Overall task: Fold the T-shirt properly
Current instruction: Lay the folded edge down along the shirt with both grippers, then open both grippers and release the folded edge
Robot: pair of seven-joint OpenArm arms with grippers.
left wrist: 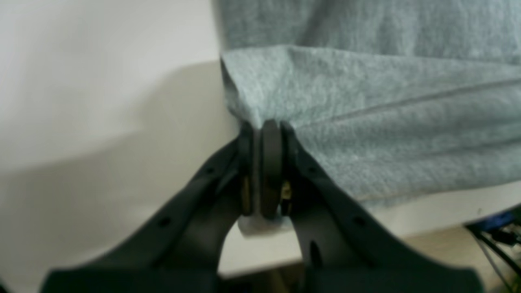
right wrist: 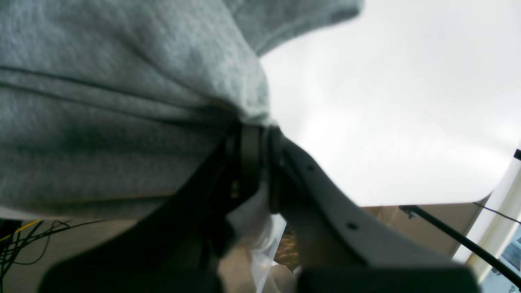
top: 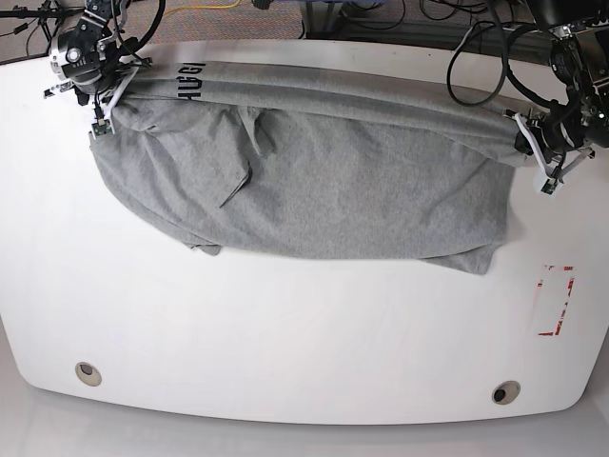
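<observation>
Early stage: the shirt (top: 314,181) is being held stretched and rumpled across the table's (top: 285,333) far half, opposite ends pinched tight by left gripper (left wrist: 264,134) and right gripper (right wrist: 254,138), no neat fold being shown yet.

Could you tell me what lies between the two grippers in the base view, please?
In the base view the heather-grey cotton T-shirt spans the whole stretch, its top edge pulled taut from the right gripper to the left gripper, both pinching cloth.
</observation>
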